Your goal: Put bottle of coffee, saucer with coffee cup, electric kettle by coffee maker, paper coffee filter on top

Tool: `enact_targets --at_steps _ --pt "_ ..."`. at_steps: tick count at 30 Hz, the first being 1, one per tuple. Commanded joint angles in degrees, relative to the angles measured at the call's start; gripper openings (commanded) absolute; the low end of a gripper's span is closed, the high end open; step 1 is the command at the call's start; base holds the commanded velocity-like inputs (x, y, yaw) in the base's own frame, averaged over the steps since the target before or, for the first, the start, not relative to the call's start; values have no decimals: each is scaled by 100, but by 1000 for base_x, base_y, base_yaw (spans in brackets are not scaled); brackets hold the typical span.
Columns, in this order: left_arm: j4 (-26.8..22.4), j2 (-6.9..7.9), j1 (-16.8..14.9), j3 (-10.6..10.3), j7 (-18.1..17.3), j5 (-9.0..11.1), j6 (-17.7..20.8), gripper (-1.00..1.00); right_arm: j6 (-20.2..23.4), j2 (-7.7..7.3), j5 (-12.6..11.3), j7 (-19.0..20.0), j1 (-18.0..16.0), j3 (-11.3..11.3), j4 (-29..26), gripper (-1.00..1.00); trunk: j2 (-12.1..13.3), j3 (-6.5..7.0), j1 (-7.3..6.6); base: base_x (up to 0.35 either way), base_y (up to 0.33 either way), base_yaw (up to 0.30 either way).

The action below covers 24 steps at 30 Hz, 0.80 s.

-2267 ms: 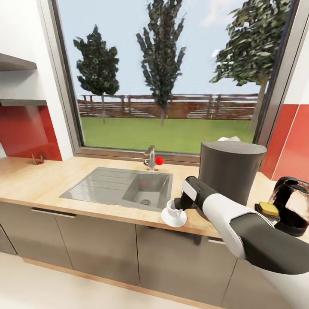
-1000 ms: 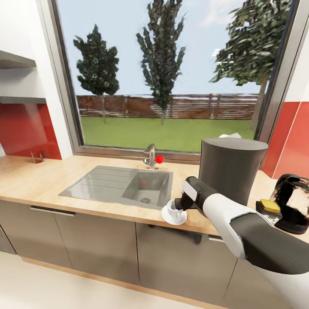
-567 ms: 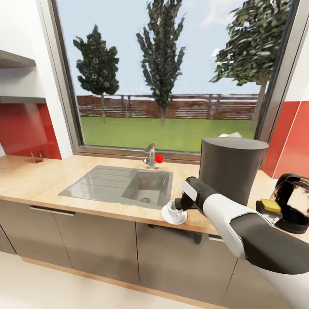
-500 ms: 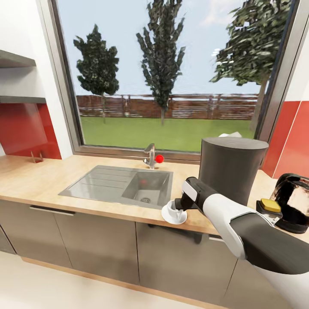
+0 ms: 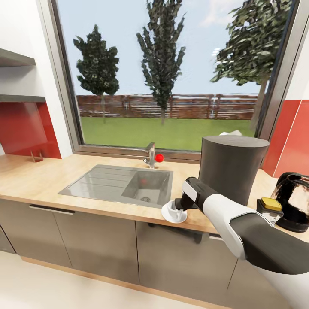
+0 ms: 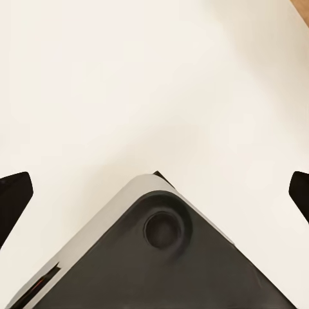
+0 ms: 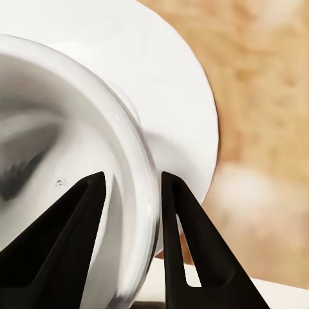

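Countertop [image 5: 38,180]: right tool [image 5: 178,207] half-hides cup [image 5: 172,207], saucer [image 5: 174,216].

Glossy white glazed coffee cup [image 7: 77,161] between the right gripper [image 7: 132,212]'s matt black fingers, smooth white saucer [image 7: 174,96] beneath it. Countertop [image 5: 38,182] beside is light wood-grain; the coffee maker [image 5: 231,169] behind looks matt dark grey.

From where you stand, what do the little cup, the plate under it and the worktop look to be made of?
The coffee cup looks like glazed white ceramic: its rim is smooth and catches soft highlights. The saucer matches it, plain white with a faint sheen, probably ceramic too. The kitchen countertop looks like light wood or a wood-look laminate, with a matte, visible grain.
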Motion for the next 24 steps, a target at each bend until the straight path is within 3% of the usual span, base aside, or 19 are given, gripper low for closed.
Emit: enact_targets --at_steps 1,11,12,24 --pt "-8 -3 2 11 -49 61 7 100 17 0 -64 -45 -3 30 -7 -100 -4 -6 1 0 0 0" --pt "-8 -3 2 11 -49 110 7 100 -1 11 -11 -45 -3 30 71 -100 -4 -6 1 0 0 0" --pt "-8 -3 2 11 -49 140 7 100 -9 10 -3 -45 -3 30 72 100 -4 -6 1 0 0 0" --pt "-8 5 2 11 -49 211 7 100 -43 26 7 -45 -3 30 80 100 -4 -6 1 0 0 0"
